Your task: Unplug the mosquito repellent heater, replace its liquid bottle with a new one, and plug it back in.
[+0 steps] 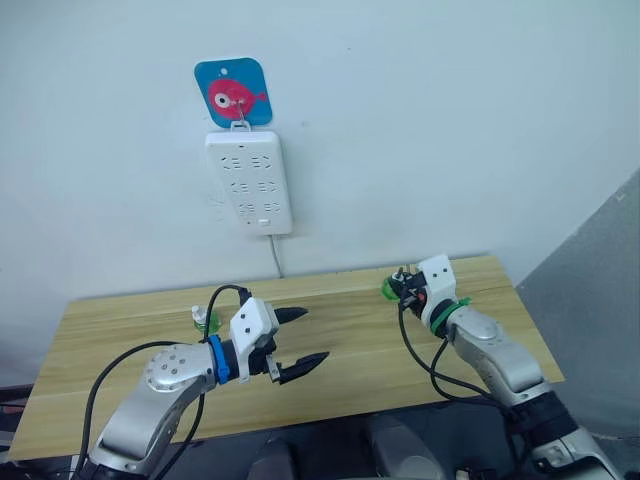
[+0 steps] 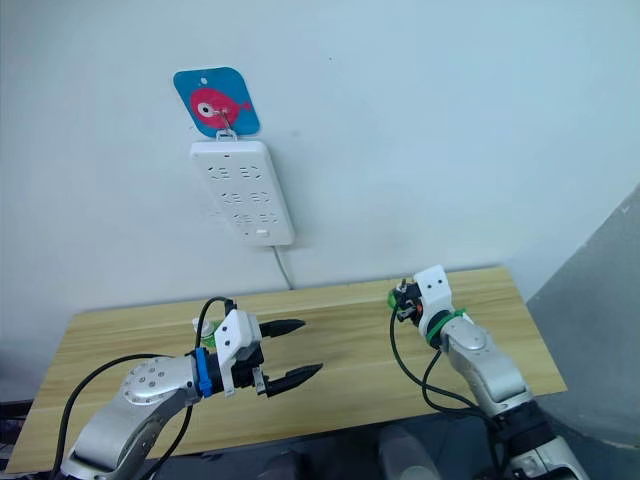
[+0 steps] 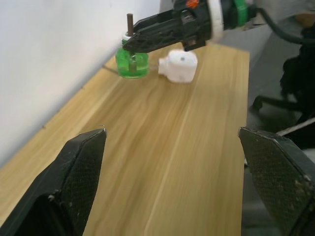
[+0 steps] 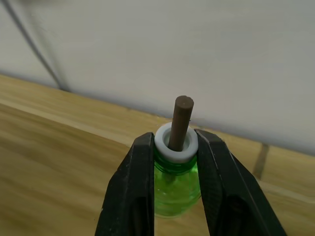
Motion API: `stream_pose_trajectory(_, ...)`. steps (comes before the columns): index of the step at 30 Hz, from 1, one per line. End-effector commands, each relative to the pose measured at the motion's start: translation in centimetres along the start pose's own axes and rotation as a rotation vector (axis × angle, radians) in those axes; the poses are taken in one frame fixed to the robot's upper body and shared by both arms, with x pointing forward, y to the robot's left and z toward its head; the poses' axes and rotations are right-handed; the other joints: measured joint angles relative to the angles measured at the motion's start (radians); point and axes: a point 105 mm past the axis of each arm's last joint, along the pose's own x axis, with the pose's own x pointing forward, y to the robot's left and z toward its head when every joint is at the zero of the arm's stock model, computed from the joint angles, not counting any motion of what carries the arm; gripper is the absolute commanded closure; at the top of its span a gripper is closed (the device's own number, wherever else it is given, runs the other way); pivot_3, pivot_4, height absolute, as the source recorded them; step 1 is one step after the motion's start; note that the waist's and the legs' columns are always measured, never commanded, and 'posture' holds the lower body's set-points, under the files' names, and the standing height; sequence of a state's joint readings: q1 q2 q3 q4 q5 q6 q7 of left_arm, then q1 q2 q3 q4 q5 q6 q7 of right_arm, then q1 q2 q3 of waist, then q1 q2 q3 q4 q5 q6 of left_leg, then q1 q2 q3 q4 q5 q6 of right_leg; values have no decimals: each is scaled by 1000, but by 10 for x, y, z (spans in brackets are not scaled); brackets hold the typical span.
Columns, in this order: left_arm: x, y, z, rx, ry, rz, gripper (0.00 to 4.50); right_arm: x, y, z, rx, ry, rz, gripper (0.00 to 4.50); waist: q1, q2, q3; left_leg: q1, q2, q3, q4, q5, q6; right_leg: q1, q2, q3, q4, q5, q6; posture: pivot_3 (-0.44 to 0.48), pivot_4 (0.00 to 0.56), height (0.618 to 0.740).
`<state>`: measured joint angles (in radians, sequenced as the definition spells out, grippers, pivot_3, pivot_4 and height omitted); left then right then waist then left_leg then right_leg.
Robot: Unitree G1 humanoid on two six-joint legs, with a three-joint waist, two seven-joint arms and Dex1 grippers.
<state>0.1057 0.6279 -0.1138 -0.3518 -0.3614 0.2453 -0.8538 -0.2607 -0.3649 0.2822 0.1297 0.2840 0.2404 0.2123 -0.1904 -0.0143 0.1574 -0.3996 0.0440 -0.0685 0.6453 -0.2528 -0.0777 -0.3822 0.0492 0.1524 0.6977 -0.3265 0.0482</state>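
Observation:
My right gripper (image 4: 175, 141) is shut on the white neck of a green liquid bottle (image 3: 131, 63) with a brown wick (image 4: 181, 118), at the table's far right by the wall. The white mosquito repellent heater (image 3: 178, 65) lies on the table right beside that bottle, unplugged. I cannot tell whether the bottle touches the table. My left gripper (image 1: 315, 335) hangs open over the table's front middle, holding nothing. A second small bottle (image 1: 204, 319) stands just behind my left arm.
A white power strip (image 1: 250, 182) hangs on the wall from a blue fish hook (image 1: 233, 93), its cable (image 1: 276, 255) dropping behind the wooden table (image 1: 350, 340). Black cables loop around both arms. The table's right edge lies close to my right arm.

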Motion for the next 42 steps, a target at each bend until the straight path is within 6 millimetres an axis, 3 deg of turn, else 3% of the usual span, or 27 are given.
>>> stream_pose_trajectory(1, 1, 0, 6, 43, -38, 19, 0, 13, -4, 4, -94, -68, -44, 3683, 1, 0, 0, 0, 0, 0, 0, 0, 0, 0, 0, 0, 0, 0, 0, -122, 132, 740)
stream_pose_trajectory(8, 3, 17, 14, 78, -115, 191, 0, 40, -3, -9, -89, -61, -83, 3683, 2, 0, 0, 2, 0, -1, 0, 0, 0, 2, 0, 0, 1, 3, -4, -100, 139, 740)
stream_pose_trajectory(15, -1, 21, 30, 76, -210, 281, 0, 47, -11, -21, 12, -41, -149, 3683, 20, 0, 0, 2, -1, -2, 0, 0, 0, 3, -1, -2, 1, 3, -5, -75, 140, 740)
stream_pose_trajectory(16, -2, 21, 32, 84, -218, 282, 0, 47, -10, -21, 18, -44, -145, 2931, 22, 0, 0, 2, -1, -2, 0, 0, 0, 2, -1, -2, 1, 3, -5, -70, 132, 740)
stream_pose_trajectory(22, -6, 16, 30, 59, -230, 304, 0, 42, -2, -19, 19, -78, -120, 922, 27, 0, 0, 3, -1, -3, 0, 0, 0, 4, -1, -3, 2, 3, -5, -80, 127, 740)
stream_pose_trajectory(23, -8, 17, 26, 60, -219, 324, 0, 38, -3, -16, 24, -96, -135, 536, 28, 0, 0, 3, -1, -3, 0, 0, 0, 4, 0, -3, 2, 3, -5, -80, 127, 740)
stream_pose_trajectory(26, -20, 23, 14, 72, -173, 418, 0, 18, 0, -7, 4, -158, -135, 536, 32, 1, 0, 2, -1, -4, 0, 0, 0, 4, -1, -3, 2, 3, -5, -79, 129, 740)
stream_pose_trajectory(31, -48, 36, -18, 27, -70, 618, 0, -26, 24, 20, -112, -235, 37, 536, 47, 1, 2, 2, 0, -4, 0, 0, 0, 3, -1, -3, 1, 3, -5, -87, 151, 740)
stream_pose_trajectory(35, -81, 40, -60, -138, 2, 780, 0, -58, 65, 40, -269, -242, 346, 536, 47, 0, 11, 4, 0, -2, 0, 0, 0, 5, 0, -1, 0, 0, -1, -102, 183, 740)
stream_pose_trajectory(39, -100, 50, -87, -276, 51, 897, 0, -61, 78, 50, -294, -186, 456, 536, 51, -10, 31, 12, 2, -2, 1, 0, 0, 10, 0, -1, 1, -3, -5, -107, 207, 740)
stream_pose_trajectory(42, -99, 59, -97, -331, 59, 897, 0, -58, 84, 58, -291, -146, 511, 536, 54, -12, 44, 12, 1, 0, 2, 1, -1, 10, 0, 1, 1, -2, -4, -102, 219, 740)
